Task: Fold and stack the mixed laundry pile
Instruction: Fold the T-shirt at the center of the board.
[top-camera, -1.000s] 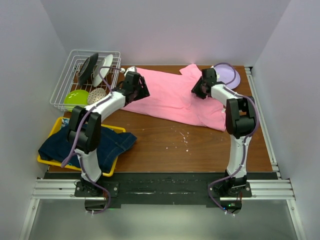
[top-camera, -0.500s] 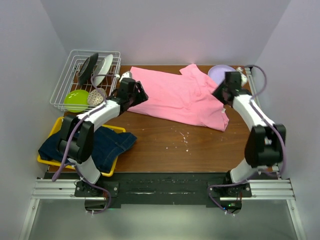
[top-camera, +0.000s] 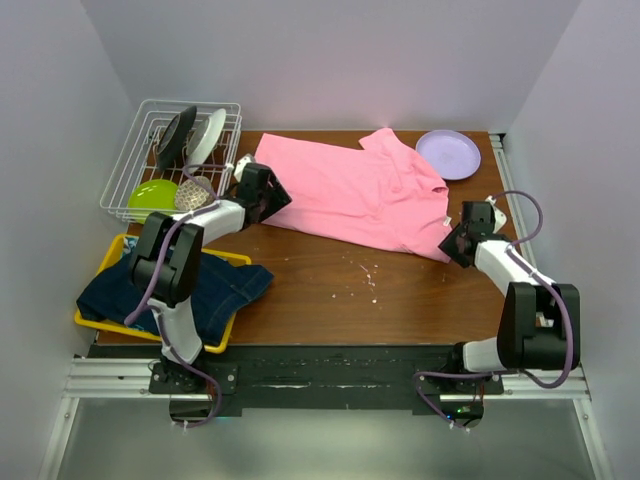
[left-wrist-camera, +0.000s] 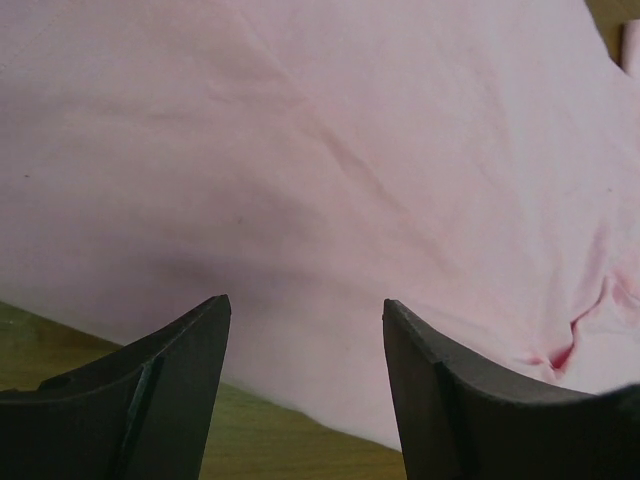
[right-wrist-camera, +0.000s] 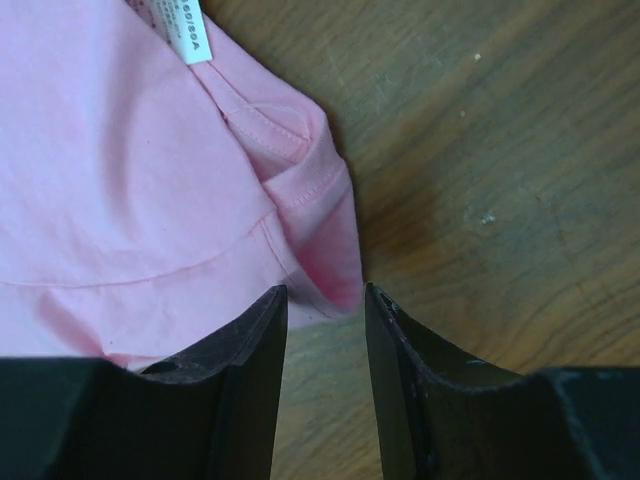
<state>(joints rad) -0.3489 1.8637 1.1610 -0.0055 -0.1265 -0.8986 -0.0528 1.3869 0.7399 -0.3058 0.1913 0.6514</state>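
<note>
Brown wooden surface (top-camera: 330, 290) between pale walls carries the laundry. The pink T-shirt (top-camera: 340, 190) lies spread and a little rumpled across its far half. The denim jacket (top-camera: 215, 290) sits heaped in the yellow tray (top-camera: 112, 252) at the near left, one flap spilling over the rim onto the wood. The shirt looks to be the garment in hand, at the stage of taking hold of its edges for a first fold. The left tool (top-camera: 264, 190) hangs over the shirt's left edge with its fingers set wide apart and nothing between them; its wrist view shows only flat pink cloth and a strip of wood below the hem. The right tool (top-camera: 458, 243) is down at the shirt's near right corner, jaws only partly parted. The stitched corner sits right at their mouth with bare wood showing in the gap behind, so no grip is made yet. Next, each tool probably needs to settle onto the cloth and close well inside the hem, not on its very tip. Both can then lift together so the shirt folds evenly.
</note>
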